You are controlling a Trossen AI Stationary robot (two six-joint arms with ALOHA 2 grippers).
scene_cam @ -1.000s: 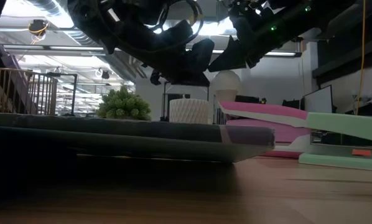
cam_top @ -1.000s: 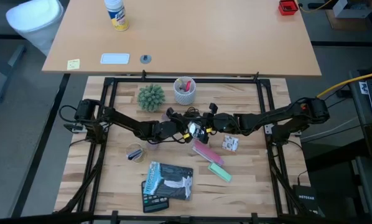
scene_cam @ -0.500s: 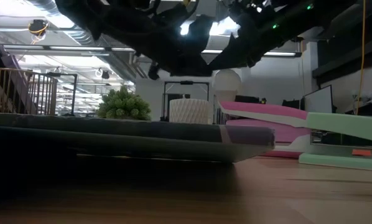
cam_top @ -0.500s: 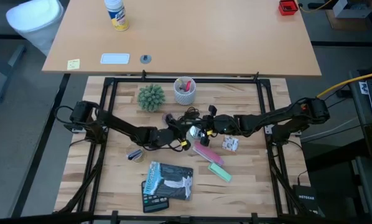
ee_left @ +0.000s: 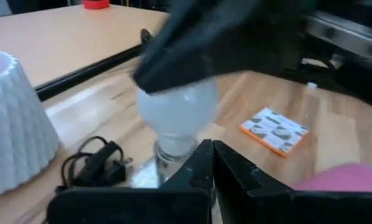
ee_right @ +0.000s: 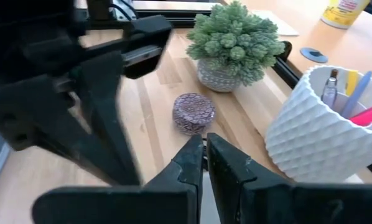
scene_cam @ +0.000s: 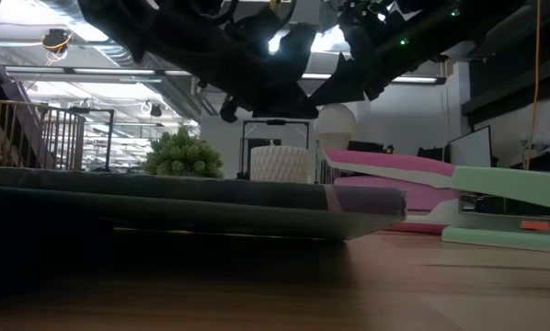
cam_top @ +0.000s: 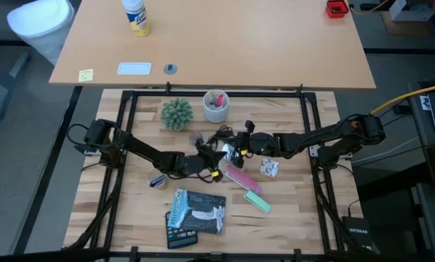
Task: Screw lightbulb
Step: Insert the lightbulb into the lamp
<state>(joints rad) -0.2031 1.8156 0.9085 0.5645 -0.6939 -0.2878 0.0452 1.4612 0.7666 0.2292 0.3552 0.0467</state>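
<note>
Right tool (ee_left: 192,56) on lightbulb (ee_left: 176,112) (upright)

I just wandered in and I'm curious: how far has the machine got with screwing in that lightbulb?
Done: the lightbulb stands upright with its base down in the holder. In hand: the right gripper sits over its top; the left gripper, shut, waits just in front. Left: any final turns; how tight it is doesn't show.

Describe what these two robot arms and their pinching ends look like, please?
Both arms are dark, slim and jointed, reaching inward from the table's sides. The left arm and right arm carry black cables along their links. The left gripper and the right gripper each end in two flat, tapering black jaws. A small green light glows on one arm.
</note>
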